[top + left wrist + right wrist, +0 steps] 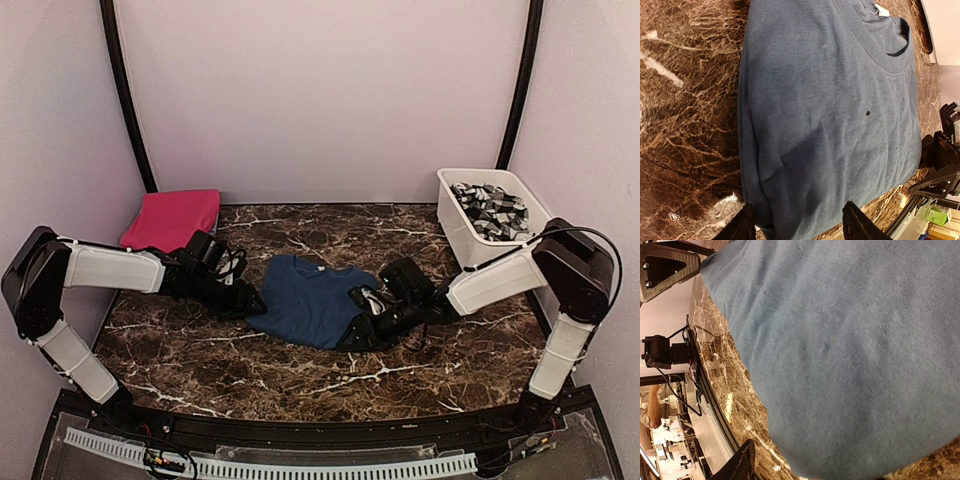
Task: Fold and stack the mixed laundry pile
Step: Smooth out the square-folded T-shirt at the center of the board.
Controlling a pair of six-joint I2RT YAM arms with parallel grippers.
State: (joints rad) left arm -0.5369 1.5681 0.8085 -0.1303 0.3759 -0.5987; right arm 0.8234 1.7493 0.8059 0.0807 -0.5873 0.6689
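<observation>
A: Two arms, one garment. Where's the navy shirt (315, 300)?

B: Middle of the marble table (200, 365), lying flat, collar (890, 60) toward the back. The left gripper (800, 227) is at its left edge, the right gripper (368, 315) at its right edge, nearer the front.

A: Jaws?

B: Left: fingers (745, 225) spread apart, with the shirt's edge lying between them, not pinched. Right: can't tell. Its wrist view shows one finger (740, 462) and cloth fills most of the rest.

A: Handling?

B: Looks like thin jersey knit, so I'd judge it light, limp and without any stiffness. It should sag and bunch wherever it's unsupported. Not fragile. The pads should grip it fine, but it may drag across the polished stone.

A: Where to grab?

B: At the edge, low to the table, pinching every layer there. Best with one arm on each side at matching spots, so a lift keeps it taut. Grabbing mid-panel would likely just tent it.

A: Other laundry?

B: A pink garment (172, 220) sits folded at the back-left, well apart from the shirt. Grey-and-white patterned cloth (490, 208) is inside the white tub (452, 228), back-right.
</observation>
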